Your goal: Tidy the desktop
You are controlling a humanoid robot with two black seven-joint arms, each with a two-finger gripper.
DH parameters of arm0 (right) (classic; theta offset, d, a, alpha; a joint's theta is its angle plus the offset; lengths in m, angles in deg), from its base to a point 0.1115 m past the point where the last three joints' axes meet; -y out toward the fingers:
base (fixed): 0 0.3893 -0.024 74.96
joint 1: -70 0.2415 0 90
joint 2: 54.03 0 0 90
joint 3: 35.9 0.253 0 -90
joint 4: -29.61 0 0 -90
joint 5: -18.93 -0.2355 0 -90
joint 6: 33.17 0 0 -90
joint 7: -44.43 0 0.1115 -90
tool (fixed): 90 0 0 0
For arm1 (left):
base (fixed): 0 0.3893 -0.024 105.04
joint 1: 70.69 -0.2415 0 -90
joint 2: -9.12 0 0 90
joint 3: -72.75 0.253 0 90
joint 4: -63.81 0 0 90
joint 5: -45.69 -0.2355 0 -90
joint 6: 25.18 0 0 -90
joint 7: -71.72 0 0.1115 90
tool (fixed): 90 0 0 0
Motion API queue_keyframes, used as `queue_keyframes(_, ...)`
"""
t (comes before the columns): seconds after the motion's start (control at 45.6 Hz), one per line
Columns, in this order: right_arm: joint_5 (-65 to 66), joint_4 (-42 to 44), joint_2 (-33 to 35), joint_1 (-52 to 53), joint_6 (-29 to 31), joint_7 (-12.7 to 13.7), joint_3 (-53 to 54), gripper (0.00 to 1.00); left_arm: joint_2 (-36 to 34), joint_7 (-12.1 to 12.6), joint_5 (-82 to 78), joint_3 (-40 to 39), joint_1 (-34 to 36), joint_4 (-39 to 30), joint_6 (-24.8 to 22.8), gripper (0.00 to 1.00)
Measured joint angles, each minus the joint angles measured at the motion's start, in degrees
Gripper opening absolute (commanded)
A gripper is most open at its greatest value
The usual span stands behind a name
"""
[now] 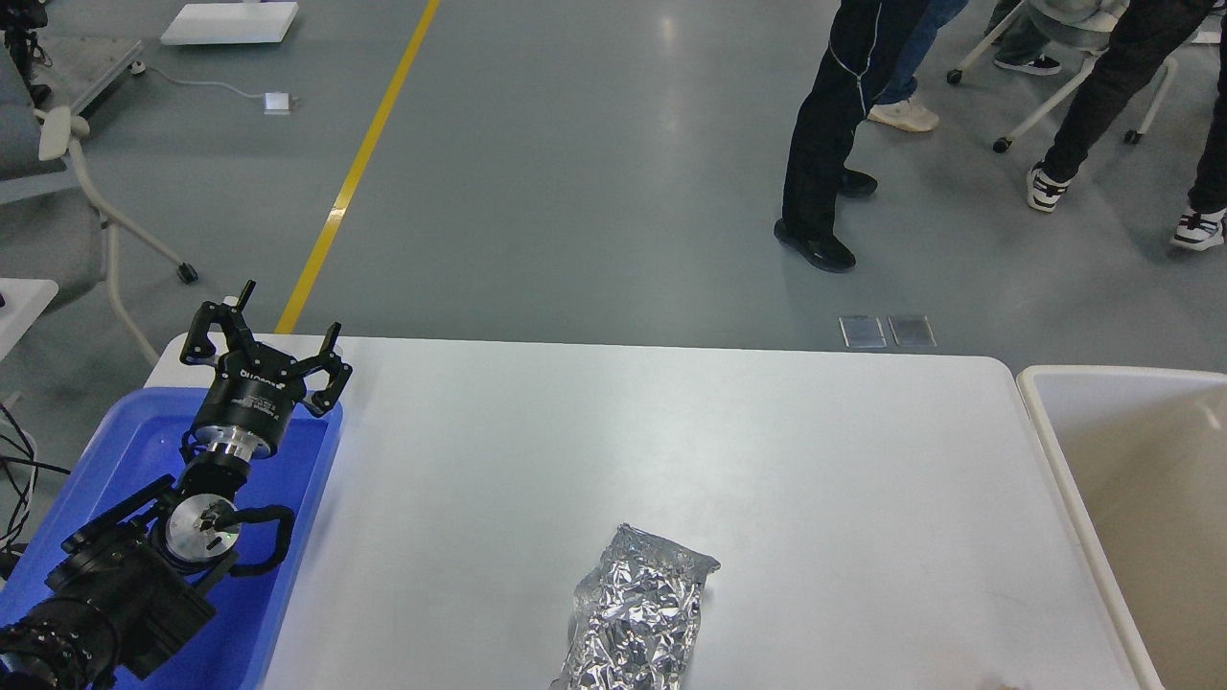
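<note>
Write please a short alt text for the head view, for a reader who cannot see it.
A crumpled silver foil bag lies on the white desktop near its front edge. The left gripper hovers with fingers open over a blue tray at left; a beige bin stands at right.

A single head view looks forward and steeply down from above the near edge of the desktop (767, 450), close enough that the table's near edge is cut off, while grey floor (594, 172) and standing people's legs (824, 144) fill the upper frame
</note>
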Motion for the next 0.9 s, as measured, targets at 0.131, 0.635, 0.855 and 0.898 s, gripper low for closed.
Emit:
queue_keyframes(0.131, -0.19, 0.16, -3.02, -2.65, -2.15, 0.91, 0.16, 0.00, 0.00, 0.00, 0.00, 0.00, 0.00, 0.00, 0.00, 1.00)
queue_keyframes(0.635, -0.70, 0.14, -7.02, -6.11, -7.10, 1.69, -0.25, 0.86, 0.00, 0.00, 0.00, 0.00, 0.00, 0.01, -0.01, 1.00)
queue_keyframes(0.855, -0.88, -0.08, -7.62, -5.78, -10.33, 1.66, 0.02, 0.99, 0.00, 0.00, 0.00, 0.00, 0.00, 0.01, -0.01, 1.00)
queue_keyframes(0.898, -1.06, -0.12, -7.66, -5.10, -10.56, 1.65, 0.13, 0.99, 0.00, 0.00, 0.00, 0.00, 0.00, 0.01, -0.01, 1.00)
